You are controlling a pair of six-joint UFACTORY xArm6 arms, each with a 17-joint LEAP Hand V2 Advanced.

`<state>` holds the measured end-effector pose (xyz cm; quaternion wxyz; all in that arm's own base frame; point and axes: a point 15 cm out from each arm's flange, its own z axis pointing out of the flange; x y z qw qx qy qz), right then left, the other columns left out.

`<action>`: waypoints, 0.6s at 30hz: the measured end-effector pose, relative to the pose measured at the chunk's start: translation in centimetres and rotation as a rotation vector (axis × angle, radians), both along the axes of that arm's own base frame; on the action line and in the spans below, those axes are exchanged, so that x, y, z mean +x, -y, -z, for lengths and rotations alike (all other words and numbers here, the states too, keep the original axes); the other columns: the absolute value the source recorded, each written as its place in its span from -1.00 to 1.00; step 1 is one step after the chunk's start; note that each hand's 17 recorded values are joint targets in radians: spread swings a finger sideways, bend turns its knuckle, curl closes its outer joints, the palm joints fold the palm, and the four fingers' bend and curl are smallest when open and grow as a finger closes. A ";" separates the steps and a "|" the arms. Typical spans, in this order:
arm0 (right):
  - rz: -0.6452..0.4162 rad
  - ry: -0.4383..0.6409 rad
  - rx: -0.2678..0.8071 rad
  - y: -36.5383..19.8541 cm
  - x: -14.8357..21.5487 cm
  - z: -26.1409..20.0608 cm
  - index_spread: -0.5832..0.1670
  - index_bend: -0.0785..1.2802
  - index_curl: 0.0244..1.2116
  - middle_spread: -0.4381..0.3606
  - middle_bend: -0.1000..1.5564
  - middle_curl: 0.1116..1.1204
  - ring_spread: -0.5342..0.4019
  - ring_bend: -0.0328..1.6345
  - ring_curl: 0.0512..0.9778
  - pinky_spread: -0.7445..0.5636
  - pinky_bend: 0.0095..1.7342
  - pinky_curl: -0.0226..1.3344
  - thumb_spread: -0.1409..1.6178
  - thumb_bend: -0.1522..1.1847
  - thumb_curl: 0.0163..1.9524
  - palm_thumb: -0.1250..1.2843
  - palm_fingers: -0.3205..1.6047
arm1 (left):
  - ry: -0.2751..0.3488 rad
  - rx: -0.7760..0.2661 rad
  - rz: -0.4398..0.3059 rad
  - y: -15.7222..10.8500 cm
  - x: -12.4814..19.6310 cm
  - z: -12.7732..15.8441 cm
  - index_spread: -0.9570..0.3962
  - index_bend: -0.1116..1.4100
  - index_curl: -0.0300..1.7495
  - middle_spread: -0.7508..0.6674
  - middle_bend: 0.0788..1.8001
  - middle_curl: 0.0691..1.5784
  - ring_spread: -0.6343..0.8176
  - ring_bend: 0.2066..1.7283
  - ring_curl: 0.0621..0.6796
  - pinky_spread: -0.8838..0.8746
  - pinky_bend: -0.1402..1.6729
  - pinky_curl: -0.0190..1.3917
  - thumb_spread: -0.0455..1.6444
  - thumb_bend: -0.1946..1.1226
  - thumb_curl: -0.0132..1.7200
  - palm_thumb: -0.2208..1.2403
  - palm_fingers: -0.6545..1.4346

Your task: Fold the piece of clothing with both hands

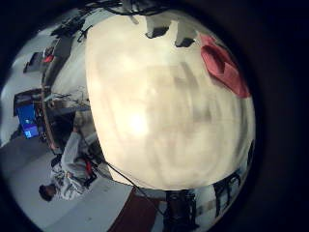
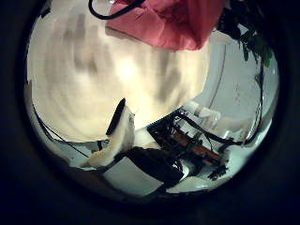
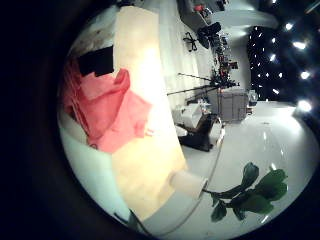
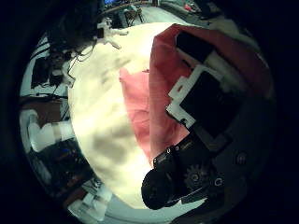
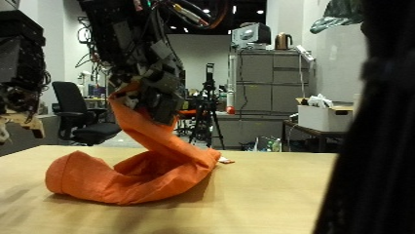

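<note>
While one hand [image 5: 153, 86] pinches the orange garment [image 5: 136, 166] and lifts one end, the rest lies heaped on the table [image 5: 259, 200] — the other hand [image 5: 19, 93] hangs relaxed, empty.

**Camera setup**

The outside view sits low at the table [image 5: 259, 200] edge, looking level across it, close to the cloth [image 5: 136, 166] and the right hand [image 5: 153, 83]. Both left palm views look down from well above the tabletop, the cloth at their rim. Both right palm views are nearer; in the thumb-side one, cloth and fingers [image 4: 201, 93] loom large. All five share cloth and table.
</note>
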<state>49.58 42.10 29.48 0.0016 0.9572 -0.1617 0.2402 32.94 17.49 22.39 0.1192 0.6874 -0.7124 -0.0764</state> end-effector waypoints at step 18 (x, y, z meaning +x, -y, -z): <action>0.124 -0.210 0.225 -1.3 0.2 4.6 -0.44 -0.32 -0.08 -0.43 0.08 0.07 -0.52 0.42 0.03 -0.70 0.33 -0.11 0.60 -0.79 -0.40 0.37 -0.31 | 0.007 -0.007 -0.016 -1.2 -1.1 -0.4 0.59 -0.64 -0.62 0.38 -0.87 -0.68 0.54 -0.67 -0.47 0.52 -0.52 -0.52 0.44 -0.73 -0.62 -0.06 -0.36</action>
